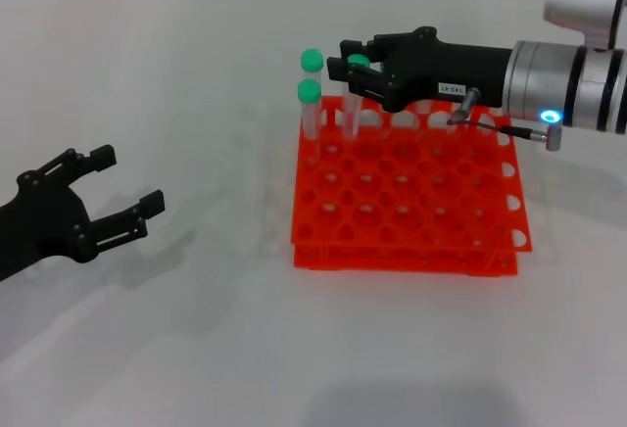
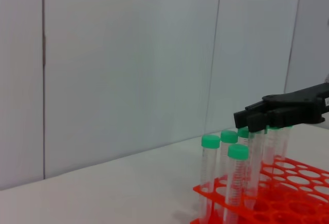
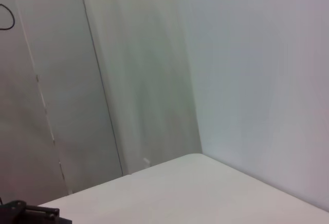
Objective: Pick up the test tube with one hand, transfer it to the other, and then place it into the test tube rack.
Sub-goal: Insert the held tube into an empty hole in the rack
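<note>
Right tool: clamped on the test tube (clear, green-capped), held upright over the test tube rack's far left corner.
Left tool: fingers spread, holding nothing, low over the bench, well apart.
Neighbours: two other green-capped tubes stand just beside.
Hidden: the tube's lower end.

White table, matte surface. One item rests directly on it: an orange-red two-tier rack with a grid of round holes, sitting right of centre, toward the far side. Green-capped tubes stand upright in holes along its far left corner.
</note>
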You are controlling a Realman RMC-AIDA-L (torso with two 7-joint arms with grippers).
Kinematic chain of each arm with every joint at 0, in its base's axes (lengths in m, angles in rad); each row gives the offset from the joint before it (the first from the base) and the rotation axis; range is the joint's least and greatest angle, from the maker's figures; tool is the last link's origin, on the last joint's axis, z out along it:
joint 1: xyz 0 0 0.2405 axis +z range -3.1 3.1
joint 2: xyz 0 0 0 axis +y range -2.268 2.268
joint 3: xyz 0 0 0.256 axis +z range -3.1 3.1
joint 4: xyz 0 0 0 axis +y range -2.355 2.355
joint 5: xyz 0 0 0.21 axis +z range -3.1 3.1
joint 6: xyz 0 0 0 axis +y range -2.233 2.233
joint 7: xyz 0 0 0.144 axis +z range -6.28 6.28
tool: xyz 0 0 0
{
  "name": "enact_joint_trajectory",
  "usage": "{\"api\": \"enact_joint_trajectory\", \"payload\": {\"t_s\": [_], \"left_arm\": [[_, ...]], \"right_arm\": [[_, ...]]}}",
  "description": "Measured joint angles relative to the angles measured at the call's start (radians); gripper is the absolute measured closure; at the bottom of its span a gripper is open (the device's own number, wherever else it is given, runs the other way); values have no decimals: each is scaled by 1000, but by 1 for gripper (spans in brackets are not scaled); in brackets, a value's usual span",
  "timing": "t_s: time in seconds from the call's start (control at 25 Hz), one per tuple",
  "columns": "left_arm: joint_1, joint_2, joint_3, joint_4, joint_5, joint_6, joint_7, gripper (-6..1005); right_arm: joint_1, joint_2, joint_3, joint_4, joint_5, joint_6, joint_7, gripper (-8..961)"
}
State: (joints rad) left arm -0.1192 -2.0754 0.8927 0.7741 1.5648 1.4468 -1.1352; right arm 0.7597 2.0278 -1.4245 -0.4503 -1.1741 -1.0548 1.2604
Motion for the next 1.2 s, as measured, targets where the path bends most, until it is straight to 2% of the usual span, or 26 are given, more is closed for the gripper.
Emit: {"api": "enact_joint_trajectory", "payload": {"t_s": [1.2], "left_arm": [[-22, -3, 0, -3, 14, -8, -6, 112]], "right_arm": [[-2, 0, -42, 0, 1, 18, -17, 594]]}}
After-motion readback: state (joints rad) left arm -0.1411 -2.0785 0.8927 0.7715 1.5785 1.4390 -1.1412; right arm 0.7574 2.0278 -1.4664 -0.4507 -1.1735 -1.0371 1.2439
